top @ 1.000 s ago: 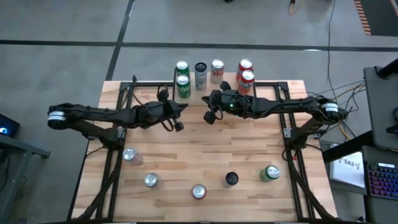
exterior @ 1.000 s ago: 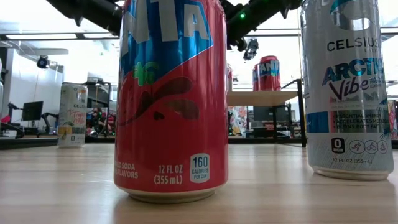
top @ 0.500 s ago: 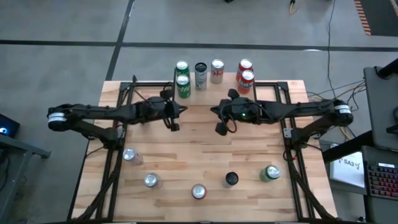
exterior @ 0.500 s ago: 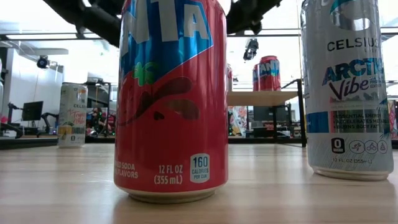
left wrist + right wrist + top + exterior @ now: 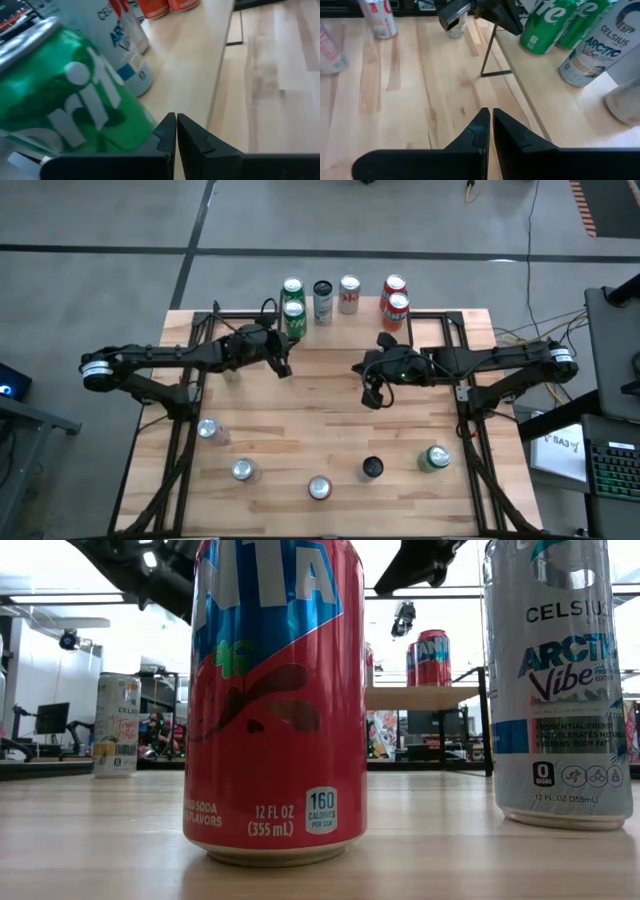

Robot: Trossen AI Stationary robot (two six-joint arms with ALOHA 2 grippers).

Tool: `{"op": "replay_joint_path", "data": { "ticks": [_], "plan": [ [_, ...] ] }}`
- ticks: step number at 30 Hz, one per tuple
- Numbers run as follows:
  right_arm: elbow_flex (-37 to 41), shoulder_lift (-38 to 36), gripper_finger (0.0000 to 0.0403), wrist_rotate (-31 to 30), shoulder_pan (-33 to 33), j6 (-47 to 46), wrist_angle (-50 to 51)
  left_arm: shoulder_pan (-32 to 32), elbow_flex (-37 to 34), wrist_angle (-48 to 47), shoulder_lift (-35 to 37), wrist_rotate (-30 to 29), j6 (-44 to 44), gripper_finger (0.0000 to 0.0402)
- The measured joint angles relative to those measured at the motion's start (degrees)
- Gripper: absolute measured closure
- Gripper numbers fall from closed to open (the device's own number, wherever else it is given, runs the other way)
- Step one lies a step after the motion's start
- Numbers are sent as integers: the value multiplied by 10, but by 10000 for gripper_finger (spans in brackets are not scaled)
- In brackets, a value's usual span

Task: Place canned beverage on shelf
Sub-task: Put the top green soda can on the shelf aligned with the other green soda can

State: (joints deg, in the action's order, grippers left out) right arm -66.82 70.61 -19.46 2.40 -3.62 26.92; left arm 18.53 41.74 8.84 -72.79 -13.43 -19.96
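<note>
The shelf (image 5: 345,320) stands at the table's far edge and carries several upright cans: two green ones (image 5: 293,310), a blue-and-white one (image 5: 322,292), a white one (image 5: 349,288) and two red ones (image 5: 396,304). My left gripper (image 5: 284,369) is shut on nothing, just in front of the shelf's left end. In its wrist view its tips (image 5: 176,122) lie close beside a green can (image 5: 75,100); whether they touch it, I cannot tell. My right gripper (image 5: 374,398) (image 5: 491,117) hangs shut and empty over the table's middle, in front of the shelf (image 5: 555,100).
Several loose cans stand near the table's front edge: two silver-topped ones (image 5: 207,428) (image 5: 243,470), a red one (image 5: 319,487) (image 5: 275,700), a black-topped blue-and-white one (image 5: 372,468) (image 5: 555,680) and a green one (image 5: 433,458). Bare wood lies between them and the shelf.
My right gripper has drawn back from the shelf, toward the table's right and near edges, and stays shut. My left gripper has swung toward the far edge, closer to the green cans on the shelf, also shut. No can has moved.
</note>
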Motion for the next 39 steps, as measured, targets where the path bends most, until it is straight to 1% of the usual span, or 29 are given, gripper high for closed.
{"op": "replay_joint_path", "data": {
  "ticks": [7, 20, 35, 39],
  "plan": [
    [2, 0, 390, 0, 0, 1, -1, 10, 0, 22, 0, 0, 1, 402],
    [4, 0, 390, -1, 0, 1, -1, 25, 1, 30, -1, 0, 1, 402],
    [5, 1, 390, -1, 0, -2, -2, 34, 8, 86, -54, -1, 1, 402],
    [5, 1, 390, -1, 0, -3, -2, 36, 17, 87, -65, -2, 1, 402]
  ]
}}
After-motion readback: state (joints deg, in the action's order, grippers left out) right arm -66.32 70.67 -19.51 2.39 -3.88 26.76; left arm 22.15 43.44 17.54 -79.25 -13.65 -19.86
